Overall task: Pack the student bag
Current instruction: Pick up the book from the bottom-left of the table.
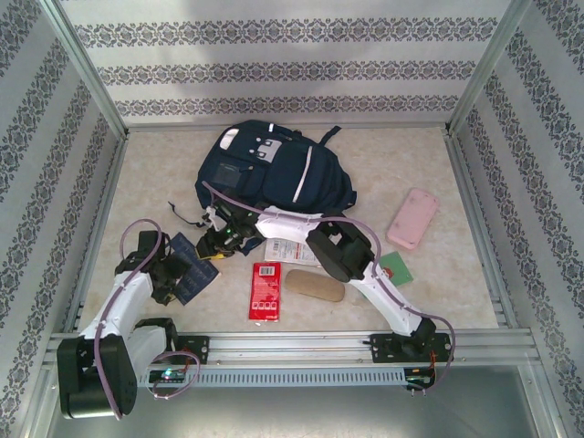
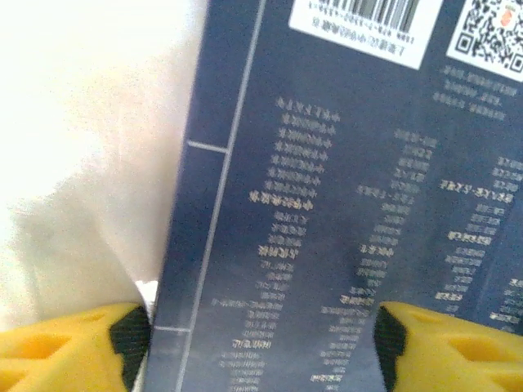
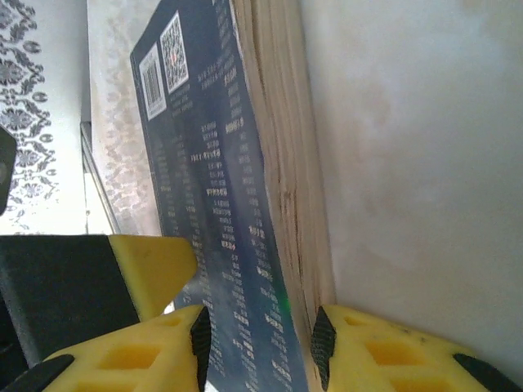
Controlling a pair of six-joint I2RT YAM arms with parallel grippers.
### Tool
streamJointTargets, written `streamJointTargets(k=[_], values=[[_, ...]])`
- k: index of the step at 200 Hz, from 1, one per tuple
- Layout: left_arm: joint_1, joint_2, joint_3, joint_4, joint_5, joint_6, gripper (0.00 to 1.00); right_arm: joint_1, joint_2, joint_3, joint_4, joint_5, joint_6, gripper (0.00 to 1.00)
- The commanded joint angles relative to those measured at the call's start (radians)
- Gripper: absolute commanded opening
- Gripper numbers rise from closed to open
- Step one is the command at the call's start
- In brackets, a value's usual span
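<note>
The student bag (image 1: 274, 173) lies at the back middle of the table (image 1: 155, 182). Right of the bag is a flat pouch (image 1: 412, 219). In front of the bag lie a packet (image 1: 265, 290) and an oval case (image 1: 315, 285) side by side. A card (image 1: 398, 267) lies front-right of the bag and a book (image 1: 196, 274) front-left.

We see right gripper (image 3: 261, 347) astride navy book (image 3: 204, 180), page edge facing us; pads (image 3: 200, 335) just beside both covers, contact unclear.

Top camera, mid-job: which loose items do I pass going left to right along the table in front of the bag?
navy book → red packet → tan case → pink pouch
</note>
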Motion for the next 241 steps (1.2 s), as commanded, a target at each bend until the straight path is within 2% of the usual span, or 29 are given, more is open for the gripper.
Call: streamJointTargets(k=[1,52,86,110,130,147,173,193,223,241], values=[[0.004,0.023,-0.077,0.21,0.119,-0.032,0.69,0.026,0.041,0.034,-0.039,-0.075,-0.002,0.39],[0.004,0.006,-0.081,0.237,0.166,-0.026,0.44,0.028,0.003,0.008,0.09,-0.158,0.11,0.31],[0.004,-0.015,-0.07,0.215,0.169,-0.017,0.41,0.031,0.021,0.051,0.031,-0.147,0.087,0.31],[0.004,-0.042,-0.047,0.169,0.158,-0.006,0.41,0.03,0.054,0.093,-0.067,-0.095,0.028,0.29],[0.004,-0.081,-0.012,0.09,0.123,0.014,0.46,0.021,0.039,0.073,-0.087,-0.054,0.008,0.19],[0.004,-0.116,0.022,0.018,0.08,0.034,0.56,0.005,-0.009,0.032,-0.064,-0.027,0.01,0.08],[0.004,-0.155,0.084,-0.072,0.026,0.049,0.71,-0.016,-0.105,-0.017,-0.041,0.002,0.01,0.0],[0.003,-0.16,0.159,-0.126,0.002,0.1,0.78,-0.031,-0.197,-0.053,-0.018,0.016,0.012,0.0],[0.001,-0.155,0.336,-0.232,-0.091,0.199,0.83,-0.061,-0.361,-0.156,0.07,0.048,0.061,0.0],[-0.002,-0.147,0.429,-0.253,-0.09,0.239,0.87,-0.086,-0.455,-0.242,0.143,0.06,0.105,0.0]])
